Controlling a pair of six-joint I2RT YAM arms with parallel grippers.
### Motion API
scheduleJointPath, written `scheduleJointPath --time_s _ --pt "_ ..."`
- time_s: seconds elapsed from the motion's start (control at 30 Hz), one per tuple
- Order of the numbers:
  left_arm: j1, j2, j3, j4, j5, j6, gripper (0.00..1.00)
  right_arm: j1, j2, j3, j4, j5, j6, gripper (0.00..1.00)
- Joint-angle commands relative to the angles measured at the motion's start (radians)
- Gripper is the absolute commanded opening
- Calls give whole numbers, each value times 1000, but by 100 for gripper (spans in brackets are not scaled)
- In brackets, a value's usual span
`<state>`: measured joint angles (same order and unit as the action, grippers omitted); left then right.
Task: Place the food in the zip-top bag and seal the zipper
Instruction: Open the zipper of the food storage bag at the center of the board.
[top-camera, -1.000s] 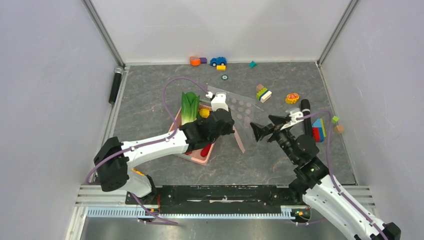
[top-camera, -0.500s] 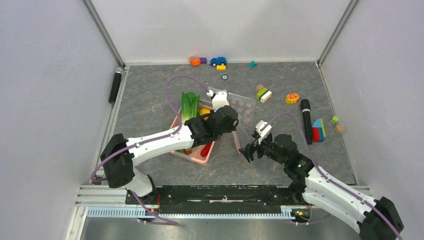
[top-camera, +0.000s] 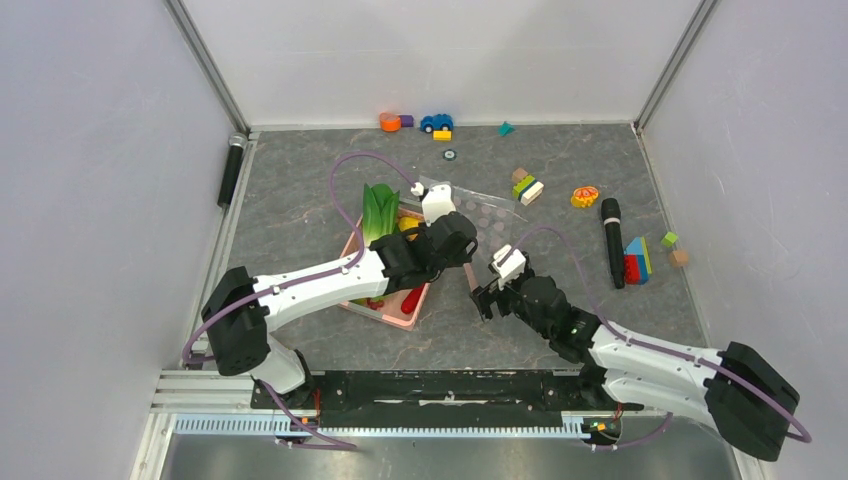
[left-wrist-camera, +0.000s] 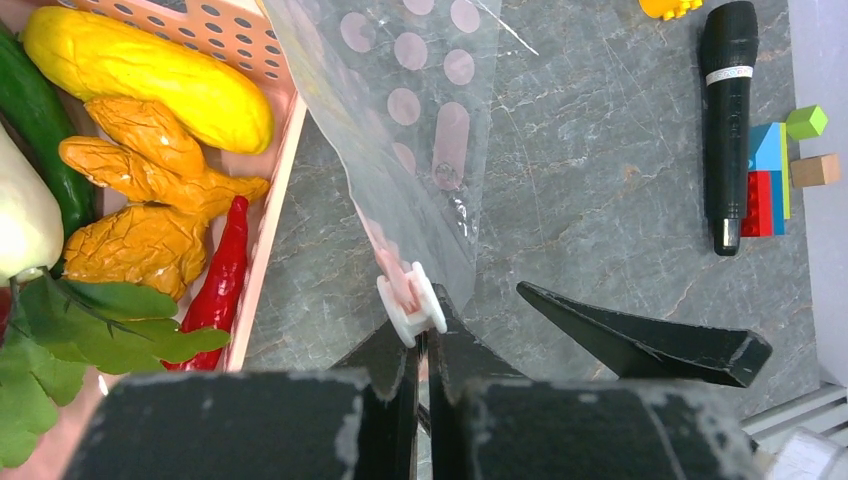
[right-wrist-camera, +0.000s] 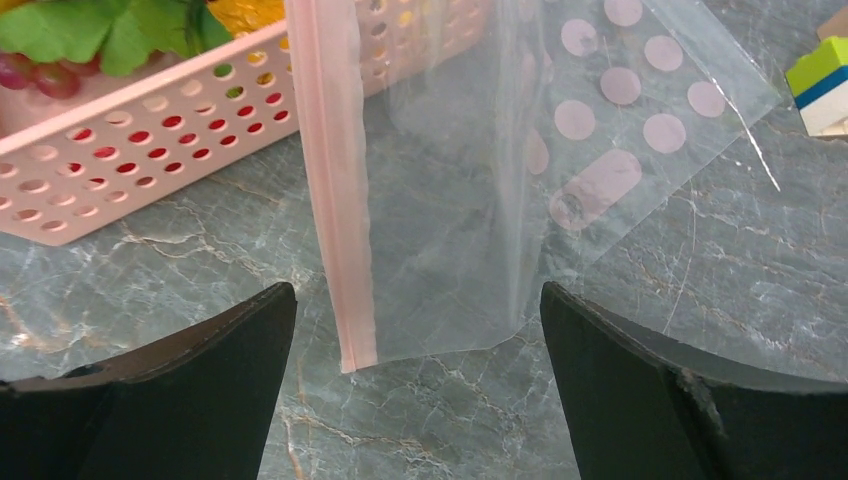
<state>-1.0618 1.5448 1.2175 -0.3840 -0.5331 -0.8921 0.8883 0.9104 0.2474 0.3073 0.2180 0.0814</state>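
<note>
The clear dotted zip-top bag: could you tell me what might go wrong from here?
The left gripper pinches only the thin pink zip strip beside its white slider tab, so it may slip. The open right gripper straddles a corner of the clear dotted zip-top bag and might clamp both walls together.

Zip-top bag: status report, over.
Left gripper shut on zip-top bag beside the zipper slider. Right gripper open, straddling its lower corner. Food in pink basket, none bagged. Nothing blocking the bag.
</note>
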Motion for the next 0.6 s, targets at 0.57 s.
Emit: scheduleJointPath --time_s 0.57 --pt "-1 -20 26 -27 -55 -60 2 85 72 60 -6 465 85 96"
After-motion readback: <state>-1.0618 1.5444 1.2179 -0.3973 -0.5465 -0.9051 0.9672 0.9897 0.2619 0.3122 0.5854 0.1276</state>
